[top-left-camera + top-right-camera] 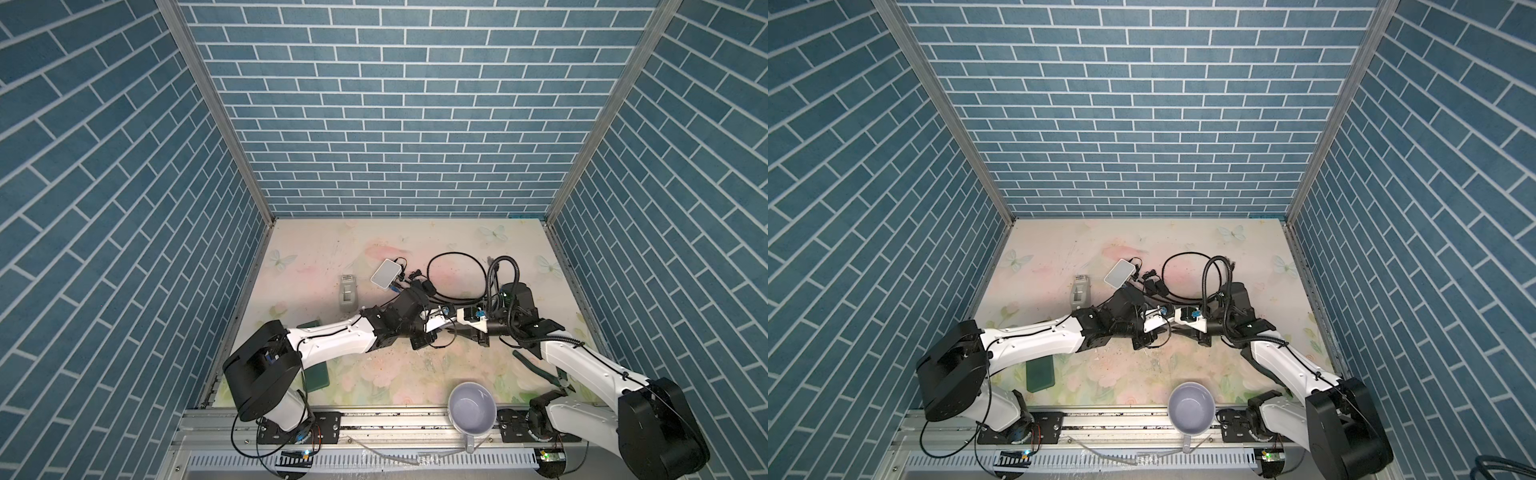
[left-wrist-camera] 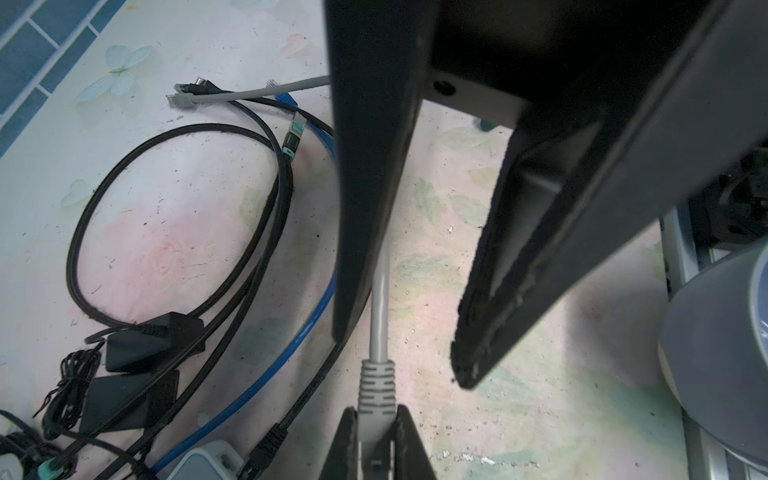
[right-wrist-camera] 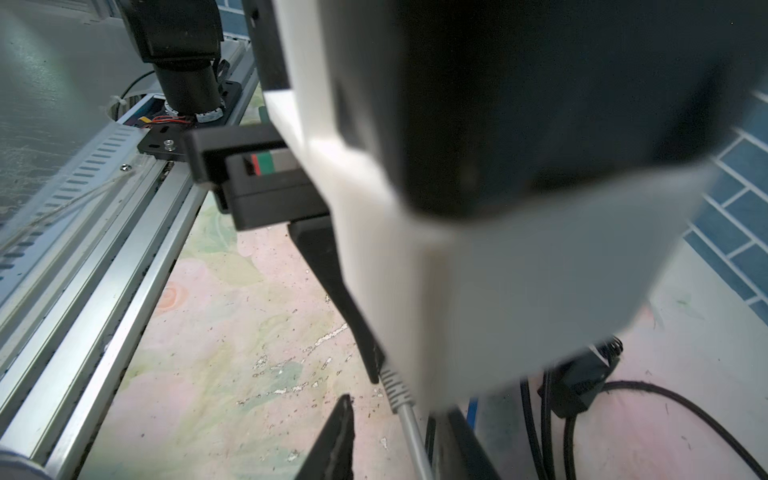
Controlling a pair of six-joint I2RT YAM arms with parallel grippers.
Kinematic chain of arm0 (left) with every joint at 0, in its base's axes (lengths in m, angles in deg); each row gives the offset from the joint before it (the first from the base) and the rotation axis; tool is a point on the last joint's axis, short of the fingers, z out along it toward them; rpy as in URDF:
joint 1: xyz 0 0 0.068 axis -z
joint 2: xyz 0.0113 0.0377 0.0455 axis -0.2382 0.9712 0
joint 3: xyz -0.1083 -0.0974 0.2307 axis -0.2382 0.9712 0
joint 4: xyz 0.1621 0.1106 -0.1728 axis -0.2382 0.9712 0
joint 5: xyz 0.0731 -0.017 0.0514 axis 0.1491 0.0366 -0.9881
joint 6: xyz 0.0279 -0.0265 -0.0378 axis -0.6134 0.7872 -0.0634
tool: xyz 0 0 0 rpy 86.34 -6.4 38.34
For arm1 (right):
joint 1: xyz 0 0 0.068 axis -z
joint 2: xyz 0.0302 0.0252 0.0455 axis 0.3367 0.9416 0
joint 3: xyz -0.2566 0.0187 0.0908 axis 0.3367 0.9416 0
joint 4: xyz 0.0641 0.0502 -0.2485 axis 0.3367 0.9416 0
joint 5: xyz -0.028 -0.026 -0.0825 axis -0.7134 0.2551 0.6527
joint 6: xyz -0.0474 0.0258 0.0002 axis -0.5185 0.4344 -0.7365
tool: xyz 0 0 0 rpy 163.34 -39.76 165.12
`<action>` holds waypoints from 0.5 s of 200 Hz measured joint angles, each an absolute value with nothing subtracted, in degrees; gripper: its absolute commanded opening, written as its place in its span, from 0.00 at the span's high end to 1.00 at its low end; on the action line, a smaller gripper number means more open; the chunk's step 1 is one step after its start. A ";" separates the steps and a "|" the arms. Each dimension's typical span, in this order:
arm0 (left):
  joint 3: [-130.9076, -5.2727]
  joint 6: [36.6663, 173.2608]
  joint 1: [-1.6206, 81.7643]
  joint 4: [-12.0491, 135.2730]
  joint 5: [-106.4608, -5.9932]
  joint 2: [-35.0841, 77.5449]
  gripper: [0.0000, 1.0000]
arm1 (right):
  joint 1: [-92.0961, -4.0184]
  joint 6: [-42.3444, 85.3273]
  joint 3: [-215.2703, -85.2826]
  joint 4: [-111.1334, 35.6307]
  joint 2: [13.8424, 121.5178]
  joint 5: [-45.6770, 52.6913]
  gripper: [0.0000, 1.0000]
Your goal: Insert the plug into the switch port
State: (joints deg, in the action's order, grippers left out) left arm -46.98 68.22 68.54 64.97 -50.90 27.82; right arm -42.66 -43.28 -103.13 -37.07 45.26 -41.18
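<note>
The grey plug (image 2: 376, 395) with its ribbed boot is pinched between my left gripper's (image 2: 376, 419) black fingers, low over the floral mat. Its grey cable (image 2: 380, 299) runs away between the two long fingers of my right gripper (image 3: 399, 405), which stand apart around it; the plug (image 3: 395, 388) shows there too. In both top views the grippers meet tip to tip at mid-table, left (image 1: 444, 332) and right (image 1: 459, 332). The white switch (image 1: 387, 273) (image 1: 1120, 273) lies behind them, and a corner of it (image 2: 203, 463) is in the left wrist view. Its ports are not visible.
Black cables (image 1: 453, 274), a blue cable (image 2: 291, 332) and black adapters (image 2: 153, 340) lie beside the switch. A grey device (image 1: 348, 293) stands left of it. A grey mug (image 1: 472, 409) sits at the front rail, green pliers (image 1: 536, 365) under the right arm, a green pad (image 1: 1040, 376) front left.
</note>
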 measured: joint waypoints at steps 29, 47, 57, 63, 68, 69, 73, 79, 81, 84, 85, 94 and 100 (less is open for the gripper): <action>-43.99 67.14 68.54 61.86 -50.77 27.60 0.96 | -42.66 -45.70 -103.31 -36.54 46.40 -42.06 0.66; -42.70 66.40 68.54 60.03 -50.77 26.85 0.96 | -42.66 -46.66 -103.31 -36.21 47.14 -42.62 0.67; -42.04 65.96 68.54 58.52 -50.75 26.26 0.96 | -42.66 -47.12 -103.31 -36.19 47.54 -42.91 0.67; -41.56 65.77 68.54 57.52 -50.75 25.85 0.96 | -42.66 -47.30 -103.31 -36.19 47.84 -43.06 0.67; -41.13 65.57 68.54 56.62 -50.72 25.48 0.96 | -42.66 -47.32 -103.31 -36.19 48.08 -43.26 0.67; -41.06 65.55 68.54 56.49 -50.72 25.43 0.96 | -42.66 -47.36 -103.31 -36.19 48.15 -43.30 0.67; -40.75 65.42 68.54 55.96 -50.72 25.17 0.96 | -42.66 -47.52 -103.31 -36.26 48.32 -43.41 0.67; -40.21 65.29 68.54 55.09 -50.70 24.87 0.96 | -42.66 -47.58 -103.31 -36.37 48.59 -43.65 0.67; -39.99 65.20 68.54 54.81 -50.70 24.78 0.96 | -42.66 -47.60 -103.31 -36.45 48.70 -43.72 0.67; -39.71 65.16 68.54 54.35 -50.68 24.67 0.96 | -42.66 -47.63 -103.31 -36.50 48.80 -43.78 0.67; -39.66 65.13 68.54 54.24 -50.68 24.67 0.96 | -42.66 -47.65 -103.31 -36.54 48.85 -43.80 0.67; -39.09 64.89 68.54 53.41 -50.46 24.58 0.96 | -42.66 -47.69 -103.31 -36.76 49.22 -44.04 0.67; -38.83 64.76 68.54 52.93 -50.29 24.58 0.96 | -42.66 -47.69 -103.31 -36.96 49.42 -44.18 0.67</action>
